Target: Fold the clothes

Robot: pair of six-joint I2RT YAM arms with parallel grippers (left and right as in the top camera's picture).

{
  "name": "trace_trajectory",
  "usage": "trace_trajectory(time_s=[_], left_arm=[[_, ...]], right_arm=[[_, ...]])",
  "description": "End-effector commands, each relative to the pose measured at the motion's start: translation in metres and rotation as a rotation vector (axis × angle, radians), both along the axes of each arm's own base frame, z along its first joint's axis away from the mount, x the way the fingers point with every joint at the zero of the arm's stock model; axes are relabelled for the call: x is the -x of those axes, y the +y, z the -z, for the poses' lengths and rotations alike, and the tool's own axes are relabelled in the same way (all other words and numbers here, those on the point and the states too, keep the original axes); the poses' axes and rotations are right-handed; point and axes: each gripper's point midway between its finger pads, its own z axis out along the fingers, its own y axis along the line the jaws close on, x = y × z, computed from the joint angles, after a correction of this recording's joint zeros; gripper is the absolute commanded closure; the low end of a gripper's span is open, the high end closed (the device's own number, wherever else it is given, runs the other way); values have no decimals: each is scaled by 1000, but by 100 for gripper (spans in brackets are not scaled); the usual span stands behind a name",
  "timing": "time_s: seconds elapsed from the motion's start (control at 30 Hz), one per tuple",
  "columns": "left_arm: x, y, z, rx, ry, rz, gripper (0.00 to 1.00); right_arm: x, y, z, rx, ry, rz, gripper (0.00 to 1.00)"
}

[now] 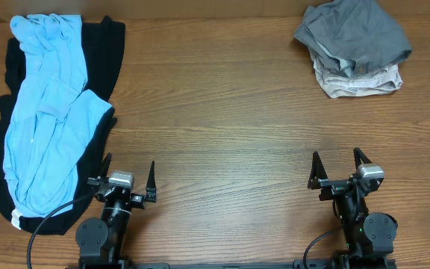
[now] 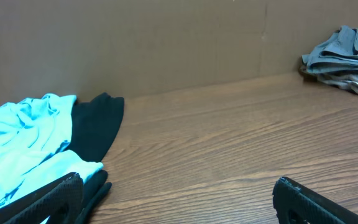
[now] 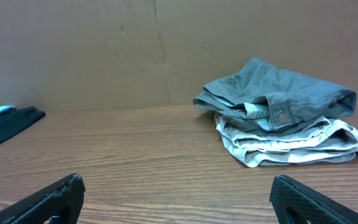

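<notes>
Left end effector (image 1: 131,166): I read both fingers spread wide with bare wood between them; nothing is held. It sits at the near edge of the surface (image 1: 222,112), just beside the lower right edge of the black shirt (image 1: 104,45). In the left wrist view one dark finger (image 2: 55,199) sits low at the left, in front of cloth, but I cannot tell whether it touches.

Right end effector (image 1: 336,158): fingers are likewise fully apart and empty, at the near edge on the right, well apart from any garment. The right wrist view shows only wood between its fingers (image 3: 48,199).

Sky-blue T-shirt (image 1: 47,127): unfolded and rumpled, lying lengthwise at the left side of the surface, on top of the black shirt, which spreads out flat beneath it and shows along both sides.

Grey piece (image 1: 353,33): loosely folded at the far right corner, stacked on the beige piece (image 1: 357,81), which protrudes at the near side of the stack. In the right wrist view a button shows on the grey piece.
</notes>
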Motion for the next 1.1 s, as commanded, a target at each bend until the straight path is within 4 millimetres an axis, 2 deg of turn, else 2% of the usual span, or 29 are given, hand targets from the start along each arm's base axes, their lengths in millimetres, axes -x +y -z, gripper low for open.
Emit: trace_trajectory(time_s=[0.0, 1.07], left_arm=[[0, 2, 0, -20, -8, -10, 0], [0, 2, 0, -20, -8, -10, 0]], right_arm=[[0, 0, 2, 4, -5, 2, 0], [0, 0, 2, 4, -5, 2, 0]])
